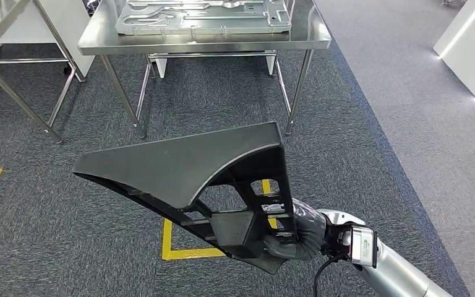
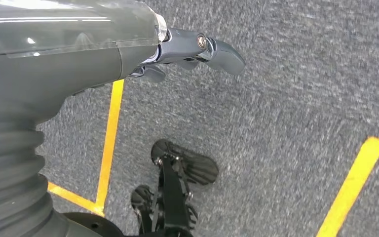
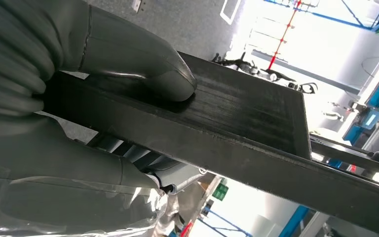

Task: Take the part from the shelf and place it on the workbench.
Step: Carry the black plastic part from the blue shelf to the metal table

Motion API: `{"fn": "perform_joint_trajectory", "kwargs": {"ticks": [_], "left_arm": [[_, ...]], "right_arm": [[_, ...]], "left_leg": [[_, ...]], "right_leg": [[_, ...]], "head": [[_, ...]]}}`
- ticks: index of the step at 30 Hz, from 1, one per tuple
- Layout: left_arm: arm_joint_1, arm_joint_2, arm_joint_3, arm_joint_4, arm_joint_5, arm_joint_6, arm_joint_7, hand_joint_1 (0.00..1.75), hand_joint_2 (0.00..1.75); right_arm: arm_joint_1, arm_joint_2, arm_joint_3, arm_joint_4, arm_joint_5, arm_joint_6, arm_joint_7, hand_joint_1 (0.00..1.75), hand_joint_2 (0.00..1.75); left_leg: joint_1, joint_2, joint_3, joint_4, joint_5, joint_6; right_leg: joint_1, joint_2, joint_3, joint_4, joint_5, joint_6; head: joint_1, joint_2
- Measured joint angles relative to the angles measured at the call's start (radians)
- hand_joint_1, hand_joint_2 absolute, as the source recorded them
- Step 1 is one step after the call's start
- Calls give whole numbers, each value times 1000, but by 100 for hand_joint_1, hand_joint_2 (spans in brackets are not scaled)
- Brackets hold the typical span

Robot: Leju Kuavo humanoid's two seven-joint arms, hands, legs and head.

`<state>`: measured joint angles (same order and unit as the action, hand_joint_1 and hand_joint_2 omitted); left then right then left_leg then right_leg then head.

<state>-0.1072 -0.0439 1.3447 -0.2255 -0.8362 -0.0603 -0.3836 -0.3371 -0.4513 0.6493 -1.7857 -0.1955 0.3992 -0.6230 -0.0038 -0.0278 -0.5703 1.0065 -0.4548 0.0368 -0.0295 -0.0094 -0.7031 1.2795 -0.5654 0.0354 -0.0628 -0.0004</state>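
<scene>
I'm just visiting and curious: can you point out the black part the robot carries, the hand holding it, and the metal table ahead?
black part point(image 1: 179, 167): head view, on its flat top face.
right hand point(image 1: 297, 238): head view, on the grey fingers.
metal table point(image 1: 204, 41): head view, on its front edge.

The part point(image 1: 185, 170) is matt black plastic, faintly ribbed along its edge. The right hand point(image 1: 297, 238) gripping it wears a smooth grey rubbery cover (slightly glossy). Well ahead of the hand, the bench point(image 1: 204, 42) is brushed metal; the floor point(image 1: 68, 241) is rough grey carpet.
</scene>
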Motion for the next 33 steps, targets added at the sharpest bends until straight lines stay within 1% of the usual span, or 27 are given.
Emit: {"fn": "perform_joint_trajectory", "kwargs": {"ticks": [2,3,4,5,6,8,9,10,11,13,14,15,16,17,18,19,20,22,24,25,26,28,29,30,31,32,33], "left_arm": [[1,0,-1,0,0,0,-2,0,175],[1,0,-1,0,1,0,-3,0,175],[0,0,-1,0,2,0,-3,0,175],[1,0,-1,0,2,0,-4,0,175],[1,0,-1,0,3,0,-4,0,175],[1,0,-1,0,6,0,-5,0,175],[0,-1,-1,0,7,0,-5,0,175],[-2,-1,-1,0,8,1,-5,0,175],[-2,-1,-1,0,9,1,-6,0,175],[-1,-2,-1,0,10,2,-6,0,175],[1,-1,-1,0,10,2,-6,0,175],[2,-2,-1,0,10,2,-6,0,175],[3,-1,-1,0,10,2,-6,0,175],[3,-1,-1,0,11,2,-6,0,175],[3,0,-1,0,11,2,-6,0,175],[3,1,-1,0,12,2,-6,0,175],[4,2,-1,0,13,1,-6,0,175],[5,4,-1,0,16,1,-6,0,175],[5,5,-1,0,17,1,-6,0,175],[4,5,-1,0,17,1,-6,0,175],[2,5,-1,0,17,1,-6,0,175],[-1,5,-1,0,17,1,-6,0,175],[-1,5,-1,0,17,1,-6,0,175],[0,5,-1,0,17,1,-6,0,175],[0,5,-1,0,17,1,-6,0,175],[1,5,-1,0,17,0,-6,0,175],[1,5,-1,0,17,0,-6,0,175]], "right_arm": [[1,0,-1,0,-1,6,-1,175,175],[0,0,-2,1,-2,8,-1,175,175],[0,1,-3,1,-3,10,-2,175,175],[-1,1,-4,2,-3,12,-3,175,175],[-1,1,-4,2,-4,13,-4,175,175],[-1,1,-6,2,-6,17,-6,175,175],[-3,1,-6,2,-6,20,-6,175,175],[-4,1,-7,2,-7,22,-7,175,175],[-5,1,-8,2,-8,24,-7,175,175],[-6,0,-9,2,-10,26,-7,175,175],[-6,0,-9,2,-12,27,-7,175,175],[-6,0,-9,2,-14,28,-7,175,175],[-6,0,-9,2,-16,29,-7,175,175],[-7,0,-10,2,-17,31,-7,175,175],[-7,0,-10,3,-18,34,-8,175,175],[-8,0,-10,3,-19,37,-8,175,175],[-9,0,-10,4,-20,40,-8,175,175],[-10,0,-11,6,-21,43,-8,175,175],[-12,1,-13,8,-21,43,-9,175,175],[-13,2,-14,8,-21,43,-9,175,175],[-14,4,-16,9,-22,43,-9,175,175],[-15,6,-17,13,-22,43,-9,175,175],[-14,6,-17,15,-22,43,-9,175,175],[-14,6,-17,17,-23,44,-9,175,175],[-14,6,-17,18,-24,44,-9,175,175],[-16,7,-18,19,-26,45,-9,175,175],[-19,7,-18,20,-28,46,-9,175,175]], "left_leg": [[1,-2,11,3,-10,-6],[1,-3,16,5,-15,-11],[0,-3,17,6,-20,-17],[-1,-3,18,8,-24,-24],[-2,-2,20,11,-26,-30],[-2,2,24,22,-33,-41],[-2,6,17,41,-42,-45],[0,8,-1,78,-59,-50],[2,11,-31,133,-82,-55],[5,12,-109,255,-123,-63],[6,13,-138,286,-124,-66],[6,13,-150,282,-104,-66],[6,14,-144,240,-64,-64],[6,14,-124,171,-14,-59],[4,14,-105,109,22,-52],[-1,15,-90,58,41,-46],[-5,15,-83,30,49,-38],[-12,14,-80,17,43,-26],[-6,12,-62,2,48,-15],[-2,11,-50,-8,47,-10],[1,10,-39,-15,45,-5],[2,8,-26,-18,34,0],[2,6,-19,-17,27,0],[2,5,-10,-16,19,-1],[3,3,1,-15,10,-3],[3,2,12,-12,0,-5],[3,1,22,-10,-10,-9]], "right_leg": [[-1,-1,43,-115,79,-2],[1,-2,65,-175,99,-4],[4,-3,81,-215,107,-10],[7,-3,87,-234,105,-16],[9,-4,88,-239,97,-23],[7,-4,100,-242,103,-36],[6,-5,108,-245,100,-43],[6,-7,116,-247,97,-49],[6,-9,122,-248,93,-54],[8,-11,132,-248,82,-58],[9,-11,137,-248,77,-58],[9,-10,145,-248,71,-58],[9,-10,154,-248,64,-56],[9,-10,164,-248,56,-54],[9,-10,173,-249,50,-52],[9,-10,178,-250,45,-48],[8,-9,179,-252,41,-42],[8,-7,182,-260,36,-30],[8,-6,189,-254,26,-20],[9,-4,179,-228,13,-17],[7,-1,153,-179,-7,-15],[6,2,70,-48,-46,-10],[4,2,34,-3,-48,-6],[3,2,15,7,-28,-4],[2,2,15,-23,12,-2],[0,0,32,-83,64,-2],[0,-1,54,-144,102,-3]], "head": [[0,0],[0,0],[0,0],[0,0],[0,0],[0,0],[0,0],[0,0],[0,0],[0,0],[0,0],[0,0],[0,0],[0,0],[0,0],[0,0],[0,0],[0,0],[0,0],[0,0],[0,0],[0,0],[0,0],[0,0],[0,0],[0,0],[0,0]]}}
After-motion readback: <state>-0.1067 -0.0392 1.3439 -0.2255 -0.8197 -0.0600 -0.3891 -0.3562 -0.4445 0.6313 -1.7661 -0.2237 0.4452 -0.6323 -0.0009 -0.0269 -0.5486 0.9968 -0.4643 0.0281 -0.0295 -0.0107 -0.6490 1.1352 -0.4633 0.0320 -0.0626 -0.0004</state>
